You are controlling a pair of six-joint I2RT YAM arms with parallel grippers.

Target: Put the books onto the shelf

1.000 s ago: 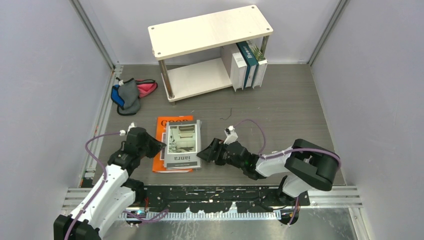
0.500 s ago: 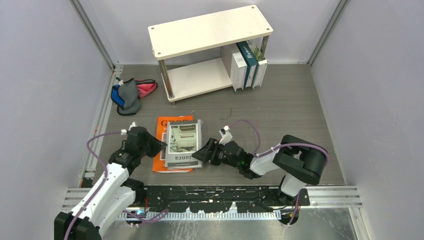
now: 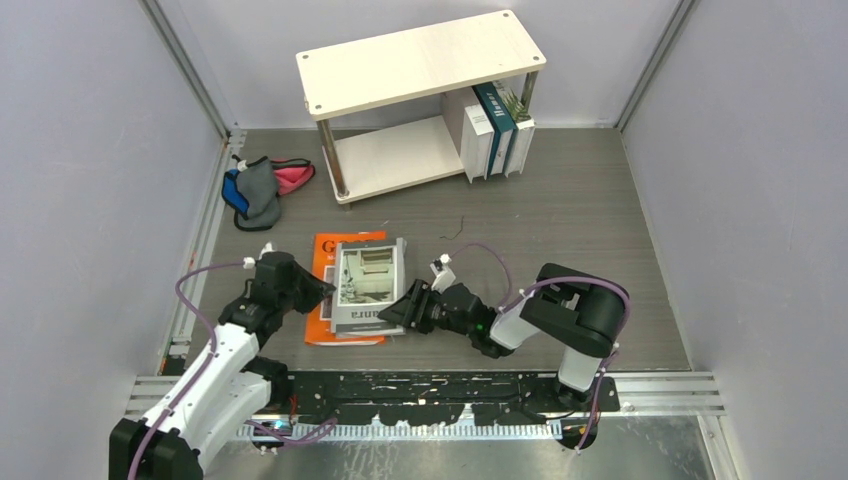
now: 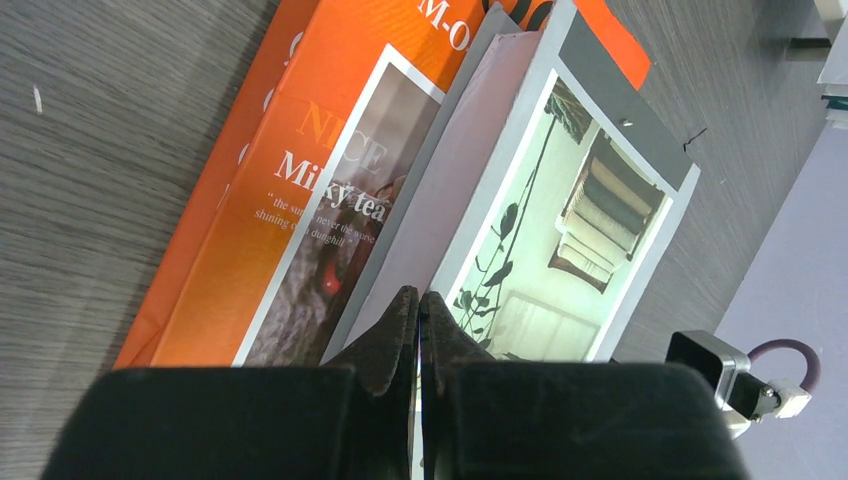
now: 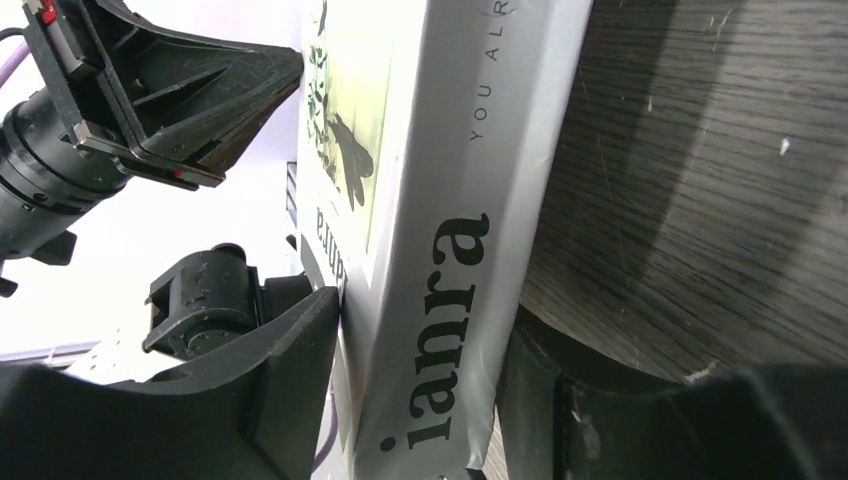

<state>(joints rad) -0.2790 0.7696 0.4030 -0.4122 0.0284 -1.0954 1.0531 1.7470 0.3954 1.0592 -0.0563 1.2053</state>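
The grey photo-cover book (image 3: 365, 285) lies on the orange book (image 3: 322, 248) on the table. My right gripper (image 3: 400, 312) is closing on its spine (image 5: 450, 250), marked "ianra", with one finger (image 5: 290, 370) on the cover and the other under the spine. My left gripper (image 3: 328, 290) is shut, its tips (image 4: 421, 297) against the grey book's left edge (image 4: 560, 220); nothing shows between them. The orange book (image 4: 300, 170) shows beneath. The shelf (image 3: 420, 62) stands at the back, with three books (image 3: 494, 120) upright at the right end of its lower board.
A blue, grey and pink cloth bundle (image 3: 262, 188) lies at the back left near the wall rail. A thin dark wire scrap (image 3: 455, 230) rests on the table between the shelf and the right arm. Purple cables loop off both wrists.
My right gripper has slid left onto the grey book's spine and its jaws have narrowed around it. The grey book has shifted slightly. The left gripper has stayed shut in place.
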